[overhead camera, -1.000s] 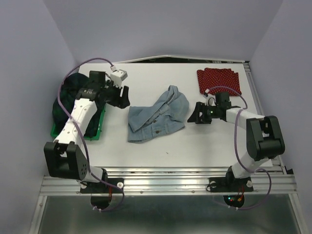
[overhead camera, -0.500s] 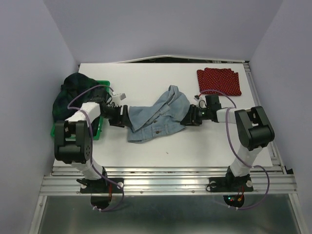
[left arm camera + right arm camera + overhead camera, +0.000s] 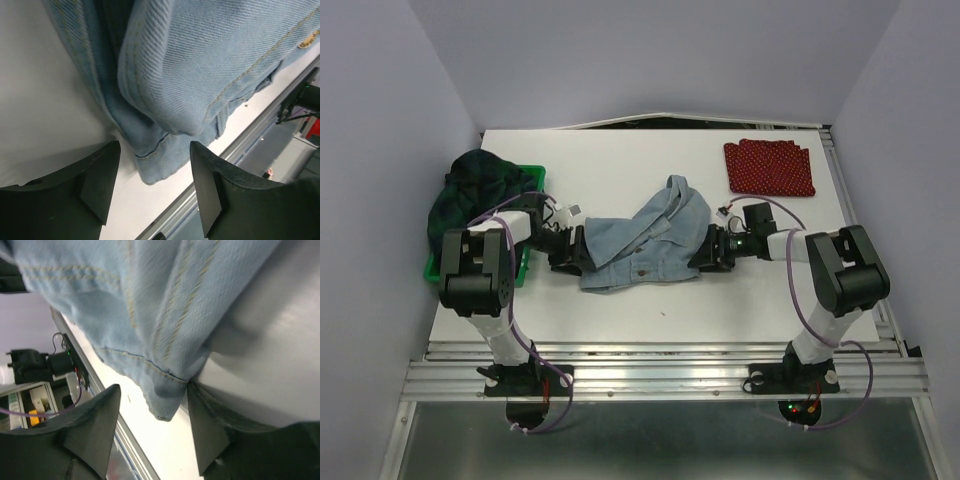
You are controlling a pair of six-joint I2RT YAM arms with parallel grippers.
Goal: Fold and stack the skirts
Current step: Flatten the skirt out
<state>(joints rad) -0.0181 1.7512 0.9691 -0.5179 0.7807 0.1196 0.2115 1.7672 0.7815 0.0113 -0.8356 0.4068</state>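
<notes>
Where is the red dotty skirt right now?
In the top view, the red dotted skirt lies flat at the far right corner of the table, apart from the denim skirt in the middle.

White arms (image 3: pixel 807 345) with black joints (image 3: pixel 850 280) trail purple cables (image 3: pixel 795 292).

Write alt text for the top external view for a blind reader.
A crumpled denim skirt lies mid-table, the left gripper and right gripper open at its opposite edges. A folded red skirt lies far right; a plaid skirt heaps over a green bin at left.
</notes>
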